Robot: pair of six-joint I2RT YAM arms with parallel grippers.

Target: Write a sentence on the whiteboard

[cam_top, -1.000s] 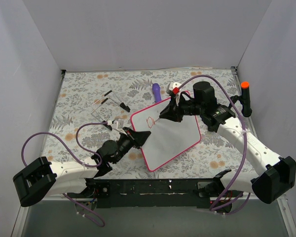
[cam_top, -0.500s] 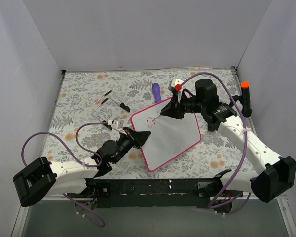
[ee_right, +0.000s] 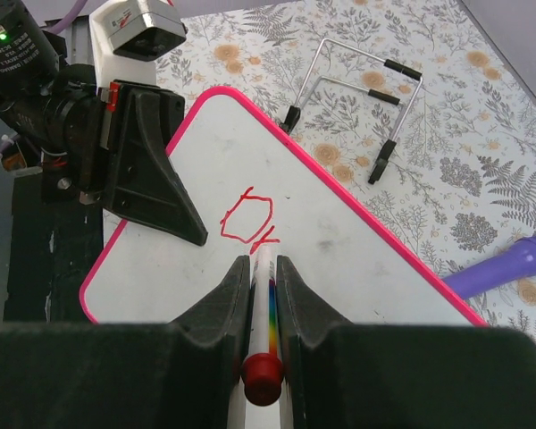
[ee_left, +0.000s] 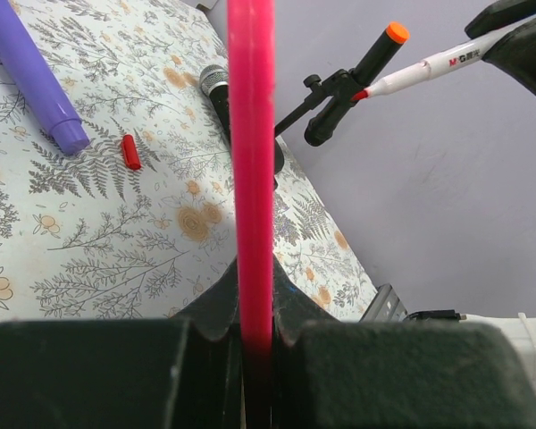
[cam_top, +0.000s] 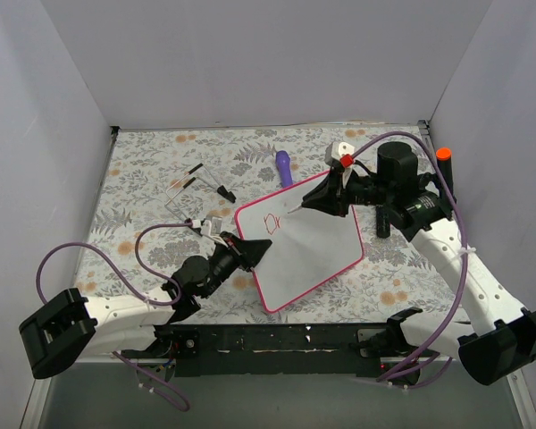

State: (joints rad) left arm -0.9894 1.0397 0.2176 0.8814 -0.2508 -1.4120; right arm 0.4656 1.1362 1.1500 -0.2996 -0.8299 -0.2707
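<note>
Top view, near to far. The left gripper (cam_top: 257, 249), below centre, is closed on the left edge of the whiteboard (cam_top: 308, 241). In its wrist view the pink frame stands edge-on between the jaws.

The whiteboard sits mid-frame, turned like a diamond. One corner points to the lower centre near the black rail (cam_top: 277, 338), the opposite one to the upper right. Its longer axis cannot be told from here. Flowered tabletop (cam_top: 143, 170) shows all round it, widest at the left.

The sentence (cam_top: 270, 221) is one red loop like a "D" with a short stroke, near the board's left corner.

The right gripper (cam_top: 314, 202), over the upper corner, is closed on a marker (ee_right: 264, 268). The marker's tip is clear of the board, near the stroke.

Beyond the board lie a purple stick (cam_top: 284, 166) and a wire stand (cam_top: 192, 190).
</note>
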